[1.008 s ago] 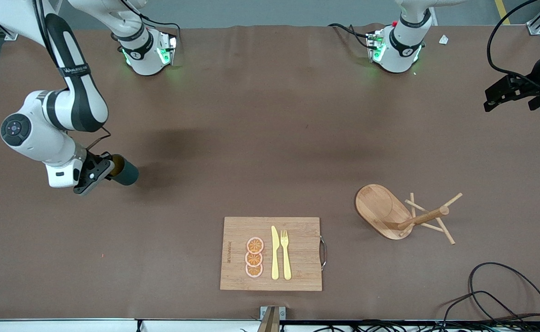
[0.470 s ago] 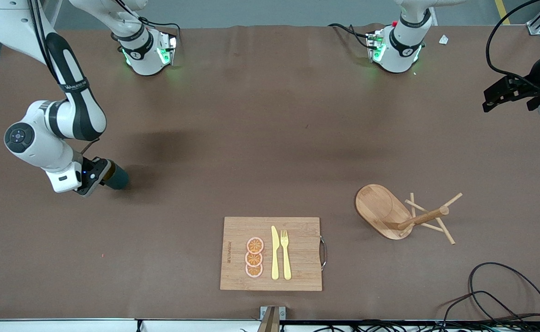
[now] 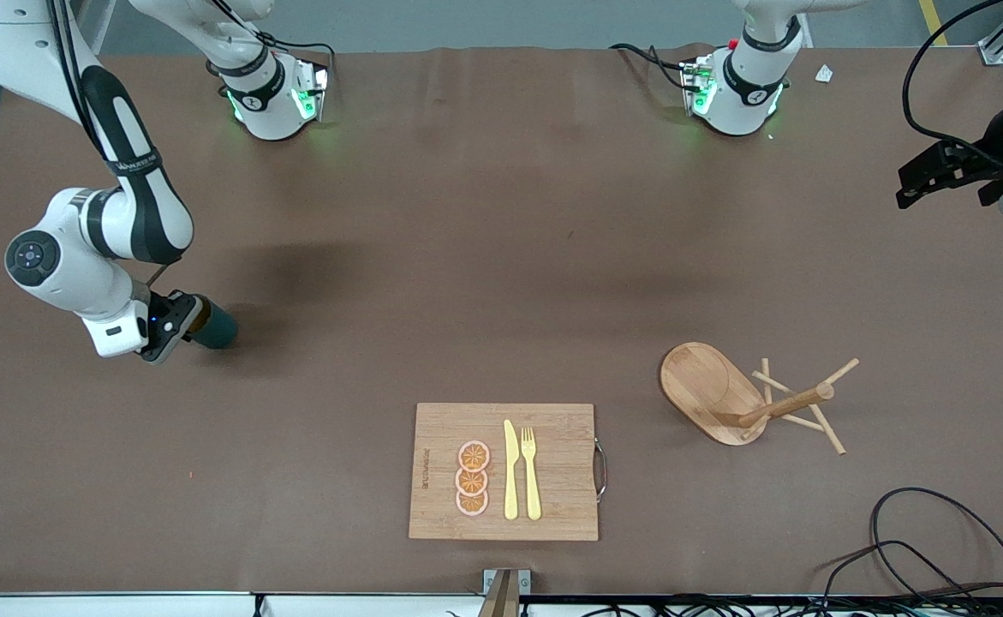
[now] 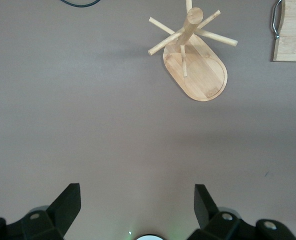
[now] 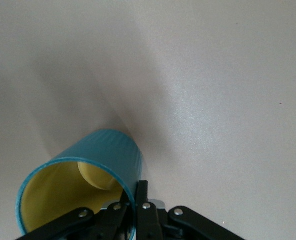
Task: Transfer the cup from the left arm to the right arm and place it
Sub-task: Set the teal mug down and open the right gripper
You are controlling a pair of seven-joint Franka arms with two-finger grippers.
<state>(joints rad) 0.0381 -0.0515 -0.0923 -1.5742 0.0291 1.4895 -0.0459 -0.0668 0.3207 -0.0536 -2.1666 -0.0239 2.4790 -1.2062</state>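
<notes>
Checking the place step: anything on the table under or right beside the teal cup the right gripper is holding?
Nothing visible. The right gripper grips the rim of the dark teal cylindrical cup over bare brown table at the right arm's end. The bamboo cutting board and wooden mug tree lie well away. The left gripper waits, fingers open.

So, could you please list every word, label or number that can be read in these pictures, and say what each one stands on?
White lettering on the dark band of the right arm's link: too small to read.
Dark mark burnt into the cutting board along the edge toward the right arm's end: too small to read.
Small marks on the two robot bases and: unreadable.
The cup, the mug tree and the table bear no text.
</notes>
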